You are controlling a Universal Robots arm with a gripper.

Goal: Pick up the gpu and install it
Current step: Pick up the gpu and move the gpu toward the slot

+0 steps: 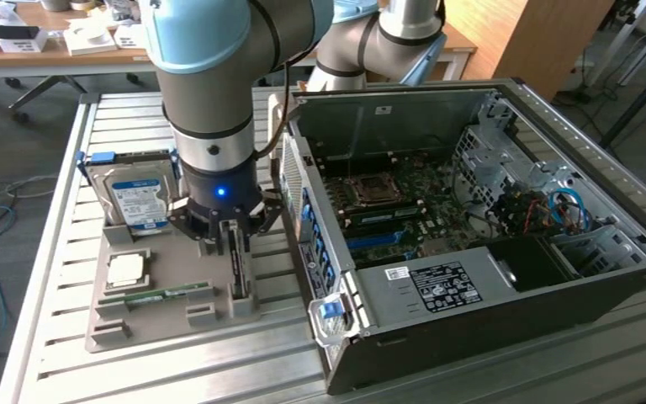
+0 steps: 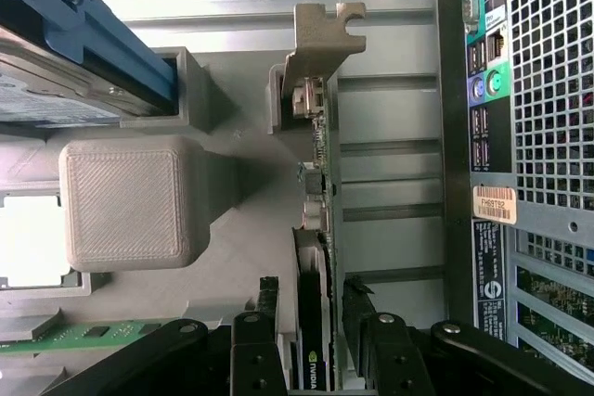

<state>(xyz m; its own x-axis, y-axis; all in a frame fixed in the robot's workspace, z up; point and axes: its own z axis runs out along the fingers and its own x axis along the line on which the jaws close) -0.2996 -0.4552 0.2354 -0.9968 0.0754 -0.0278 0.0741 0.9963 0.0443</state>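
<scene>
- Exterior view: the gpu (image 1: 236,271) stands on edge in a grey holder (image 1: 121,324) on the table (image 1: 65,168), just beside the open computer case (image 1: 469,295). The arm (image 1: 213,126) reaches straight down over the card.
- Wrist view: the fingers (image 2: 358,303) are part open, one on each side of the gpu (image 2: 316,345), and clamp nothing. By my reading this is the pick-up step, with the grasp not yet made.

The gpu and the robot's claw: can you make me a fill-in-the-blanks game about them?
The gpu stands on its edge between the two ____ of the gripper.
The jaws are ____, not gripping.
The memory stick on the grey holder is coloured ____.
The computer case sits at the exterior view's ____ of the gripper.
Missing words: fingers, open, green, right.
</scene>
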